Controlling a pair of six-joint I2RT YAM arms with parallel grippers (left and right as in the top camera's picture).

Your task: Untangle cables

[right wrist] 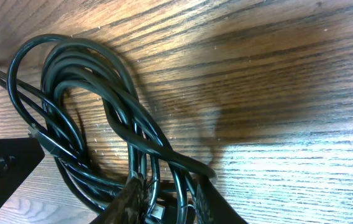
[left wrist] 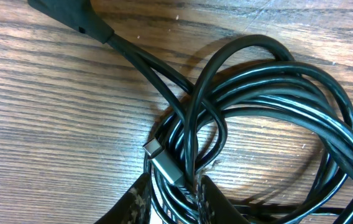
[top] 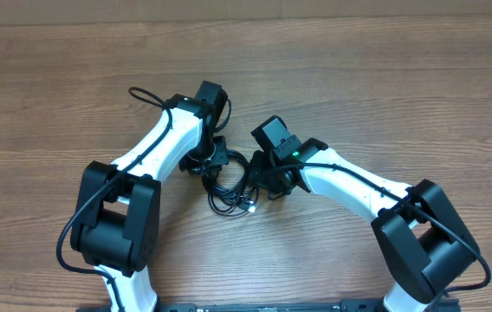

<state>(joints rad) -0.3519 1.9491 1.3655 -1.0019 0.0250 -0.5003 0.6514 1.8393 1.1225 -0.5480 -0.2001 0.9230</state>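
The cables [top: 229, 186] lie as one tangled bundle of thin black loops on the wooden table between the two arms. My left gripper [top: 214, 160] comes down on the bundle's upper left. In the left wrist view the left gripper [left wrist: 179, 199] is slightly open over several strands of the cables [left wrist: 276, 93], with a silvery plug [left wrist: 162, 162] just ahead of the fingertips. My right gripper [top: 272, 182] is at the bundle's right side. In the right wrist view the right gripper [right wrist: 173, 202] stands slightly open, strands of the cables [right wrist: 96, 81] lying loosely between its fingers.
A silvery plug end [top: 250, 206] pokes out at the bundle's lower right. A thick black plug body [left wrist: 71, 15] lies at the far end of one strand. A black ribbed part [right wrist: 2, 168] sits close to the bundle's left in the right wrist view.
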